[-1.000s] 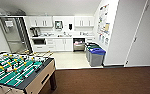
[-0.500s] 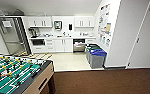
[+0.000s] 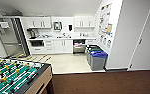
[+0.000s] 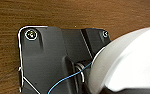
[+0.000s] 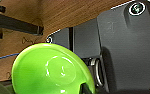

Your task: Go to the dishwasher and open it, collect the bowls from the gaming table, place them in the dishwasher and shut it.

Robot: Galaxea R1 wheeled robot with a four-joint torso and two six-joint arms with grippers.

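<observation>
At the far end of the room the dishwasher stands under the white counter, its front a dark opening with something pinkish inside. A bright green bowl hangs close above the wood-look floor in the right wrist view, my right gripper shut on its rim. In the left wrist view a white bowl is carried the same way over the floor, with my left gripper at its edge. The green gaming table is in view at the near left.
A green table-football table fills the near left. Grey bins with blue and green lids stand against the right wall near the dishwasher. Brown carpet leads to the pale kitchen floor. A white door is on the right.
The whole head picture has shifted slightly as the robot drives; the table-football table sits a little further left. Nothing in the room has moved.
</observation>
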